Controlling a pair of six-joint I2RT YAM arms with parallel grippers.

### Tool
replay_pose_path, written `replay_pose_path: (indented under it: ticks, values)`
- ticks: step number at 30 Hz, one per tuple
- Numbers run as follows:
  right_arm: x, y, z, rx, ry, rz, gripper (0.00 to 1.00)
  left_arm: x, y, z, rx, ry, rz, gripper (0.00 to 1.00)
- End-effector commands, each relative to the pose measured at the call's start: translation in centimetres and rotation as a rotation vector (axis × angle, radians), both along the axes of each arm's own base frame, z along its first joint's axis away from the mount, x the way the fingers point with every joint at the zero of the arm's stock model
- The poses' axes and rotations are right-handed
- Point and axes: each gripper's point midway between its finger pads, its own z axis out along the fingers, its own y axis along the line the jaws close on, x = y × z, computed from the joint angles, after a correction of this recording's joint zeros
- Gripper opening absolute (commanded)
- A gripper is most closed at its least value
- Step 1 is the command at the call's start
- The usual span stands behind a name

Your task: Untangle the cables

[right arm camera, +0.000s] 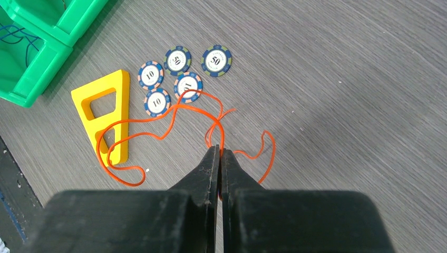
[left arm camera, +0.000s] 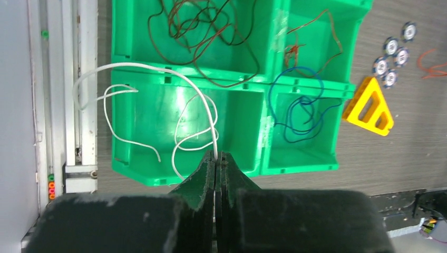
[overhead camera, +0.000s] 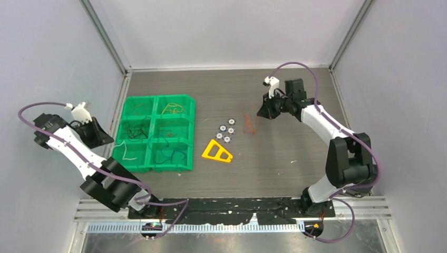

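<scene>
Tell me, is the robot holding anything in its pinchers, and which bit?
Yes, both. The left gripper pinches the white cable partway along its curl. The right gripper pinches the orange cable near its middle, with loops on either side.

Bare worktop (overhead camera: 295,158) is lying open right of the orange cable (overhead camera: 249,124); 5 chips (overhead camera: 231,129), the yellow triangle (overhead camera: 217,151) and the green bin (overhead camera: 193,132) are crowding the left half.
</scene>
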Motion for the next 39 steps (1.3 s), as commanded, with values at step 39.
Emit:
replay_pose_path:
  ticks: [39]
  values:
    - [0.1, 0.2, 4.2, -0.011, -0.153, 0.074, 0.05, -3.0, -5.7, -6.3, 0.067, 0.153, -0.203, 0.0]
